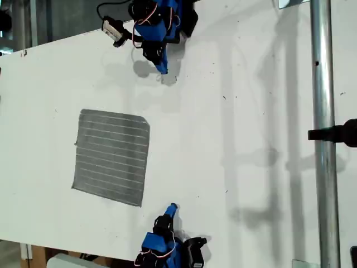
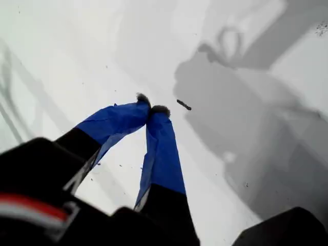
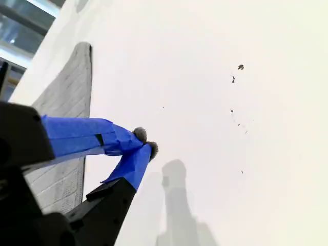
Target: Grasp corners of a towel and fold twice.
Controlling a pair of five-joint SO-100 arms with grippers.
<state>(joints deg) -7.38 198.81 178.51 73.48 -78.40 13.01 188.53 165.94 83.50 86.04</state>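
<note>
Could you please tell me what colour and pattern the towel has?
The towel is grey with fine, evenly spaced pale stripes, clearest in the exterior view.

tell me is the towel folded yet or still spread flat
Spread flat: the towel lies as one unfolded layer on the table, all corners out.

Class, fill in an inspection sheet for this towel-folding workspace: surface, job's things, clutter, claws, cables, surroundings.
Surface: white tabletop, crossed by shadows.
Job's things: grey striped cloth towel, flat and unfolded, toward the exterior view's left; corners not held.
Clutter: small dark specks only.
Claws: my first claw shut, empty; my second claw shut, empty, off the towel.
Cables: black cable looping at the exterior view's top.
Surroundings: silver metal pole with black clamp, exterior view's right.
</note>
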